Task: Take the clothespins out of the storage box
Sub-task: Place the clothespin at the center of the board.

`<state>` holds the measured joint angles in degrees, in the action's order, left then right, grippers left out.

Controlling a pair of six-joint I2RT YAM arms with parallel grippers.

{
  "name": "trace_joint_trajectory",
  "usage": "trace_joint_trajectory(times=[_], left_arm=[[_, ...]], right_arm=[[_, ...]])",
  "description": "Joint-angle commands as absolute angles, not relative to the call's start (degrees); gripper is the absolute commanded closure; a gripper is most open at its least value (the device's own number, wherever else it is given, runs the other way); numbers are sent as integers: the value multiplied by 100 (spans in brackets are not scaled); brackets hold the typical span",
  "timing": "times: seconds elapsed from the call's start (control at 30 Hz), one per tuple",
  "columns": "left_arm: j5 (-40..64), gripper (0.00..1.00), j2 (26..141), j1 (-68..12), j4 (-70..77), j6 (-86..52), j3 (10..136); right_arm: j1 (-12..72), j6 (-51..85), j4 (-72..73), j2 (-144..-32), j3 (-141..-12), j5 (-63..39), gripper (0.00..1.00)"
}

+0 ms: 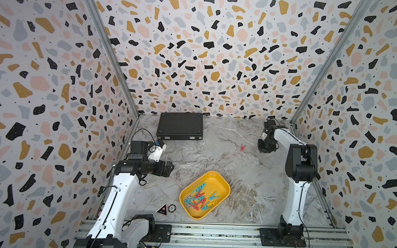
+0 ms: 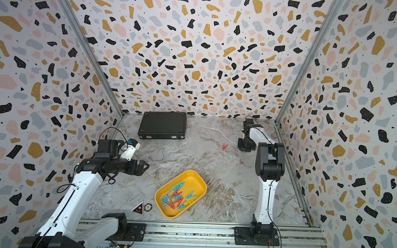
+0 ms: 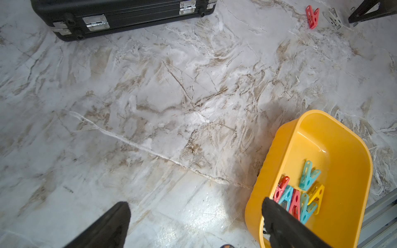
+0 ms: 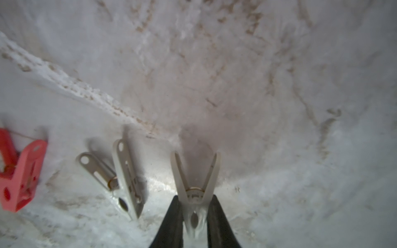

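The yellow storage box [image 1: 218,180] [image 2: 194,178] [image 3: 335,137] sits near the table's front, with several teal, red and grey clothespins [image 1: 199,199] [image 3: 308,176] piled in it. At the far right, low over the table, my right gripper [image 1: 264,147] [image 4: 195,199] is shut on a grey clothespin [image 4: 193,193]. Beside it on the marble lie another grey clothespin [image 4: 126,171] [image 3: 333,18] and a red clothespin [image 1: 243,147] [image 2: 225,146] [image 4: 19,171]. My left gripper [image 1: 168,168] [image 3: 195,201] hangs open and holds nothing, left of the box.
A black latched case [image 1: 180,126] [image 3: 120,17] lies shut at the back left. A triangular badge [image 1: 162,209] and a round token [image 1: 171,207] sit by the front edge, left of the box. Patterned walls close in three sides.
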<state>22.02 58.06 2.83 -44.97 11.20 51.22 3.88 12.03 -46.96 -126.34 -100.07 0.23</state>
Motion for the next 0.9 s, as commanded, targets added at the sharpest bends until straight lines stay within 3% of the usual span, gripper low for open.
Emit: trace_joint_trajectory(times=[0.0,0.5,0.87], left_arm=[[2312,0,5715,273,-4473,1195,5061],[2335,0,5697,281,-4482,1202,5056],[2288,0,5714,290,-4498,1135,5098]], right_arm=[[386,1101,-5007,-12722,-10242,44,80],[386,1280,-5155,-12091,-10254,43,55],[691,1485,-5183,-10280,-9412,-757,54]])
